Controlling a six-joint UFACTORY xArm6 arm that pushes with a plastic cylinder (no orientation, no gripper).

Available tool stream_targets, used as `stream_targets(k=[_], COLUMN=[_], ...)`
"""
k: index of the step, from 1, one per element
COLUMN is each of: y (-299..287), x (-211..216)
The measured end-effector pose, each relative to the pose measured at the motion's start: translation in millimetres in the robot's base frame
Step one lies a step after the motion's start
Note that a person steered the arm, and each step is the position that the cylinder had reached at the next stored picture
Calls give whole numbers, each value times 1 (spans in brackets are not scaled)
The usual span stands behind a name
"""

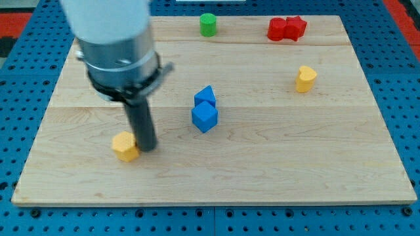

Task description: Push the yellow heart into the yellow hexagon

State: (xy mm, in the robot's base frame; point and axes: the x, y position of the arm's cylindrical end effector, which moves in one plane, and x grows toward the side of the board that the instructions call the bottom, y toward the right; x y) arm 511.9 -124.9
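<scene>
My tip (147,147), a bare rod with no jaws to open or close, sits touching the yellow hexagon (125,146) at its 3 o'clock side. The yellow heart (305,78) lies well apart, toward 2 o'clock across the wooden board (262,170). The risk: I may shove the hexagon instead, or clip the two blue blocks (205,110) between them.

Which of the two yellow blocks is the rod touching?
The yellow block near the view's bottom left: my tip rests against its right side. The other yellow block sits far off at the view's upper right, alone.
</scene>
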Motion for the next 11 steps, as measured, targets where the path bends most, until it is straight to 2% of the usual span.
stream_targets(k=[1, 2, 3, 4, 6, 7, 9, 11], y=[-29, 53, 104, 214, 388, 422, 432, 332], x=[-4, 5, 33, 36, -14, -52, -159, -165])
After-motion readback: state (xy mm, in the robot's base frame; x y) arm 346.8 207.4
